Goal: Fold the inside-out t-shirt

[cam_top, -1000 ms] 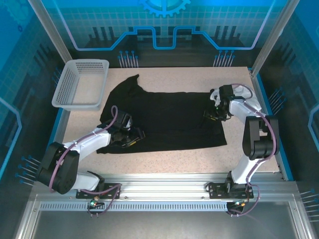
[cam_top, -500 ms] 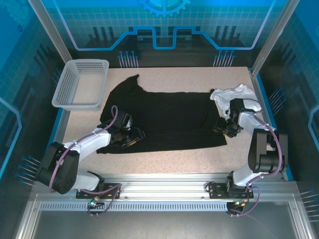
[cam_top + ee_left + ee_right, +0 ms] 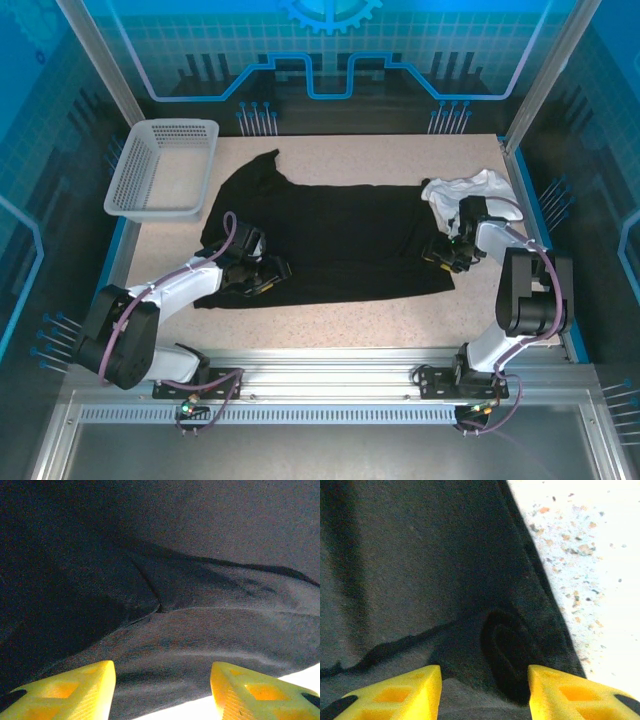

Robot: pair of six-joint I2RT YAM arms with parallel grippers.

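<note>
Top external shows us the inside-out t-shirt (image 3: 330, 240) spread flat on the table (image 3: 400, 150), left gripper (image 3: 268, 275) and right gripper (image 3: 435, 255) both parted at its ends; we risk pinching one layer, or snagging the white garment (image 3: 465, 190) beside the right one

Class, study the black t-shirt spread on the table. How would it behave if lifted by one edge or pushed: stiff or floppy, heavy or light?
Probably floppy: the t-shirt lies flat on the table yet buckles into a soft crease, so a lifted edge should sag. Likely light, since it looks like thin cloth. Pushed, it would probably bunch up rather than slide whole.
</note>
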